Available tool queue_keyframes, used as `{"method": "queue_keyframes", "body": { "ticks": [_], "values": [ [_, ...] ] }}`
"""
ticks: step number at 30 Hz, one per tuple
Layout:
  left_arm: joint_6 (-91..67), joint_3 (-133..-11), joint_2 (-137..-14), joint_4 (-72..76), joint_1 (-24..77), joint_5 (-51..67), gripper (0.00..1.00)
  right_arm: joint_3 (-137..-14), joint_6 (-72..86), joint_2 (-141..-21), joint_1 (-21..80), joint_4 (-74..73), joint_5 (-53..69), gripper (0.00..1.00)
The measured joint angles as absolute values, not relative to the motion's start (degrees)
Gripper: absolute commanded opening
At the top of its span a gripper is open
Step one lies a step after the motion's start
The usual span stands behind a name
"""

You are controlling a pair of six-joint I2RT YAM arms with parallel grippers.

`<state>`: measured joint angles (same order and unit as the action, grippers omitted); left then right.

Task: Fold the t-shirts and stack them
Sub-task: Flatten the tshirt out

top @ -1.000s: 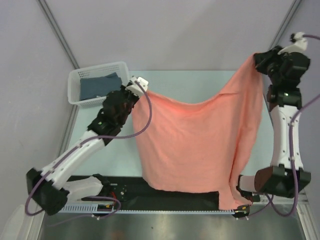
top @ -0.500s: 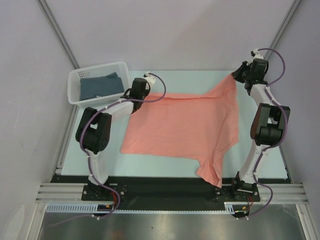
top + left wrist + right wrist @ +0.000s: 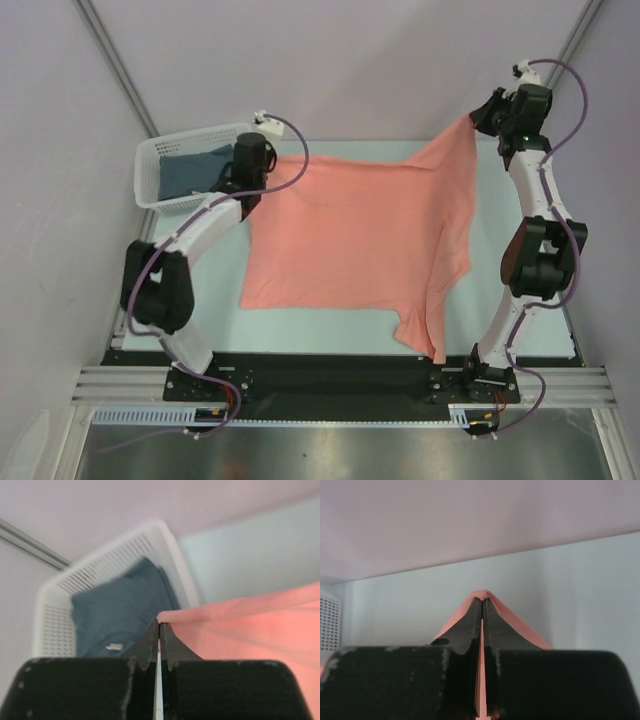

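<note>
A salmon-pink t-shirt (image 3: 360, 240) lies spread over the middle of the table, its far edge stretched between my two grippers. My left gripper (image 3: 262, 168) is shut on the shirt's far left corner (image 3: 167, 616), beside the basket. My right gripper (image 3: 478, 122) is shut on the far right corner (image 3: 485, 595), held well above the table's far right. A sleeve (image 3: 425, 330) hangs toward the near edge. A dark blue t-shirt (image 3: 195, 170) lies folded in the basket; it also shows in the left wrist view (image 3: 115, 610).
A white slotted basket (image 3: 150, 165) stands at the table's far left corner, right beside my left gripper; its rim (image 3: 165, 540) shows in the left wrist view. Grey walls close the table's far side. The black rail (image 3: 320, 385) runs along the near edge.
Both arms have stretched out and lowered the pink shirt from hanging in the air to lying spread on the table. Both grippers moved toward the far edge, still shut on the corners.
</note>
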<state>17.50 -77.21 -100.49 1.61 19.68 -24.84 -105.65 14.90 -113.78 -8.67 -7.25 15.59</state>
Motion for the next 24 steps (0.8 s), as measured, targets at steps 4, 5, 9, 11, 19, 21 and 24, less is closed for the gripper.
{"method": "queue_keyframes", "body": {
  "ticks": [4,5,9,11,19,21,24],
  "values": [
    [17.6,-79.0,-87.8,1.5,19.7,-23.8,0.0,-106.9,15.4,-104.9,-8.8,-10.6,15.3,0.0],
    [17.6,-80.5,-85.2,1.6,19.7,-23.4,0.0,-108.8,15.6,-102.8,-8.8,-11.3,15.3,0.0],
    [17.6,-86.1,-76.8,2.4,19.7,-21.5,0.0,-116.8,15.9,-95.1,-9.1,-12.4,15.3,0.0],
    [17.5,-87.1,-72.5,2.4,19.7,-20.6,0.0,-118.9,15.9,-90.0,-9.3,-12.3,15.3,0.0],
    [17.3,-87.9,-55.8,-2.4,19.7,-15.4,0.0,-119.7,17.1,-70.5,-10.1,-11.9,16.2,0.0],
    [17.3,-88.4,-52.0,-4.1,19.7,-13.6,0.0,-118.9,17.6,-67.3,-10.1,-11.6,16.6,0.0],
    [17.3,-89.2,-46.9,-6.5,19.7,-11.0,0.0,-117.7,18.3,-62.0,-10.2,-11.4,17.3,0.0]
  ]
}}
